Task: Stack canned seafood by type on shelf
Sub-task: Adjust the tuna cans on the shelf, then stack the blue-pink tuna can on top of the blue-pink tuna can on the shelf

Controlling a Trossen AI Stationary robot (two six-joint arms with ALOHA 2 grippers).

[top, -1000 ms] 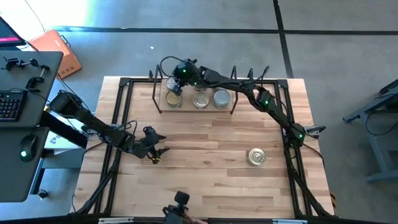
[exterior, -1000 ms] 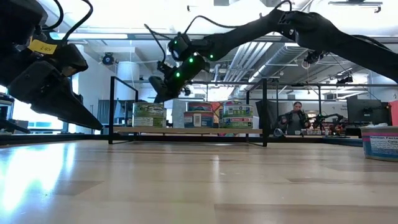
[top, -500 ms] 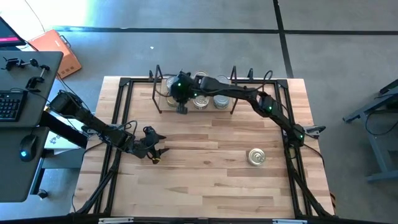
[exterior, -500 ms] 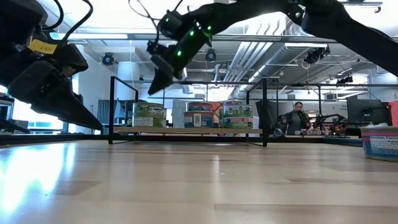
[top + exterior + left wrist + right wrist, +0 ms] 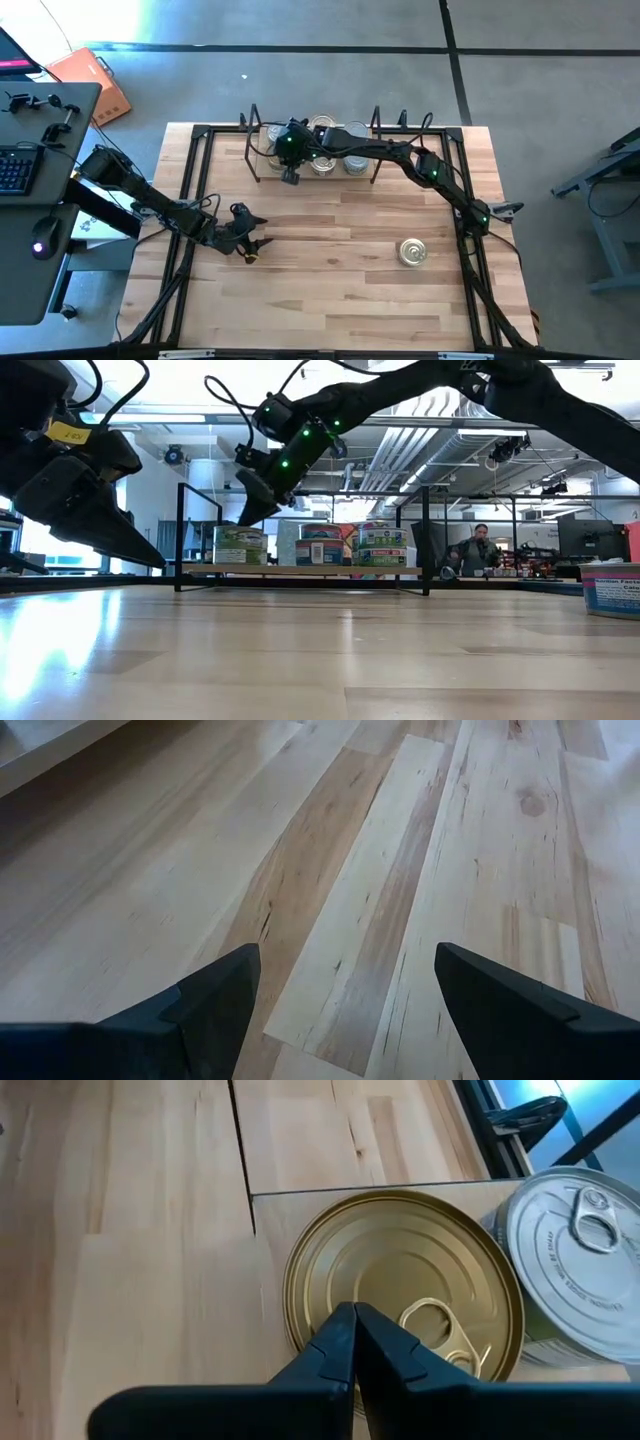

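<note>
The shelf [image 5: 262, 174] stands at the table's far side with tins on its board. A gold-topped tin [image 5: 400, 1270] sits at its left end, and a silver-topped tin [image 5: 575, 1250] stands beside it. More silver tins [image 5: 355, 160] fill the board's right part. One gold-topped tin [image 5: 412, 252] rests alone on the table at the near right. My right gripper [image 5: 352, 1325] is shut and slants down over the left tin's near rim. My left gripper [image 5: 250, 245] hangs open, low over the table's left part, with nothing between its fingers [image 5: 215, 1000]. My right gripper's shut fingertips [image 5: 345, 1330] stand over the near part of the gold tin's top [image 5: 330, 1295], slanting down from the table's right side. Whether they touch the lid, I cannot tell.
Black wire uprights [image 5: 180, 535] rise at the shelf's ends, and a black frame [image 5: 200, 135] runs round the table's edge. Bare wood lies between the shelf and the lone tin. A person [image 5: 478, 550] stands far off in the room behind.
My right gripper, shut throughout, has drawn back from over the shelf's left end toward the table's near edge. It rose, then sank again to tin-top height and tipped more steeply. The tins stay where they were.
</note>
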